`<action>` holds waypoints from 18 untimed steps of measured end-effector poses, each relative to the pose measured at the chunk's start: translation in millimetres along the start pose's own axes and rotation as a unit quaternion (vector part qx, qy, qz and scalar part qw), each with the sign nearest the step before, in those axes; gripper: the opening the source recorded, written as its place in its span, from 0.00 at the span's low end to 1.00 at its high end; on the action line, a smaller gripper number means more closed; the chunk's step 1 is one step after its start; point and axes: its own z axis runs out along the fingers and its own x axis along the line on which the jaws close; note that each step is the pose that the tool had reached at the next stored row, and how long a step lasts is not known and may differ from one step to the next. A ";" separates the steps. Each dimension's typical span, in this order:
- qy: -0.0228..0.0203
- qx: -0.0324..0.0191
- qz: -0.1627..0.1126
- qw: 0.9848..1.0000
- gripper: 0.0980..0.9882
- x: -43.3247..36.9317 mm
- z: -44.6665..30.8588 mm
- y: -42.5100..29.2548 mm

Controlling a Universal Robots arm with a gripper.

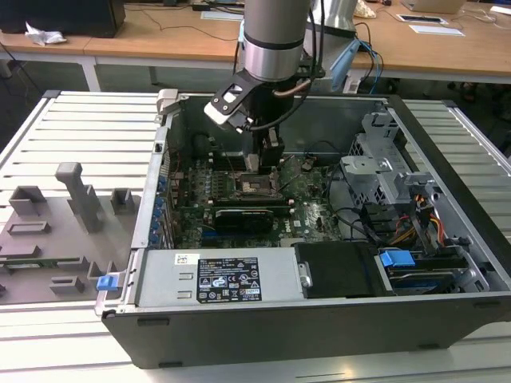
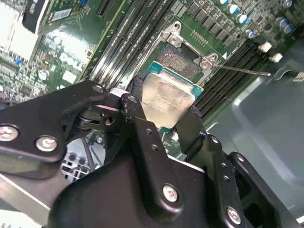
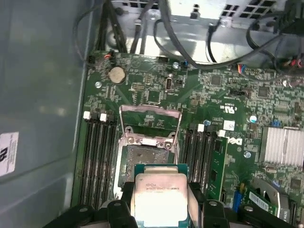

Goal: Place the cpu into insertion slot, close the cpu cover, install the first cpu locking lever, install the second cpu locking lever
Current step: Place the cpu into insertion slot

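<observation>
My claw [image 2: 165,105] is clamped on the cpu [image 2: 167,93], one black finger [image 2: 135,97] pressed on each of two opposite edges, its silvery lid facing up and its green rim showing around it. In the first wrist view the claw [image 3: 160,202] holds the chip [image 3: 159,192] level over the near edge of the insertion slot [image 3: 145,159]; I cannot tell whether it touches the socket. The slot [image 2: 183,59] lies uncovered just beyond the chip, its dark grid of contacts bare inside the metal rim. A thin metal rod [image 2: 242,71] sticks out sideways from one corner of that rim. Past the slot, the cpu cover [image 3: 149,118] stands tipped up on its hinge, and the green board shows through its window. Long black memory slots [image 3: 97,156] flank the socket on both sides. Farther along the motherboard [image 3: 156,92] sit a round coin battery [image 3: 117,73] and a ribbed silver heat sink [image 3: 283,147], with black cables [image 3: 190,23] looping at the far wall. In the exterior view my claw [image 1: 263,155] reaches down into the open computer case [image 1: 319,323], right above the slot [image 1: 259,186], with a grey power supply [image 1: 215,275] along the near side. The case lies on a slatted metal table [image 1: 80,128], beside a grey fixture tray [image 1: 56,227] toward the exterior view's left, and wooden desks [image 1: 160,40] stand behind.
</observation>
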 end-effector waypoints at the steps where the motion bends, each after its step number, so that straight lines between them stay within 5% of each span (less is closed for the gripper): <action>1: 0.000 -0.001 0.010 1.000 0.48 -0.1 2.5 -0.1; 18: -0.001 -0.005 0.050 0.999 0.48 5.9 32.7 -3.2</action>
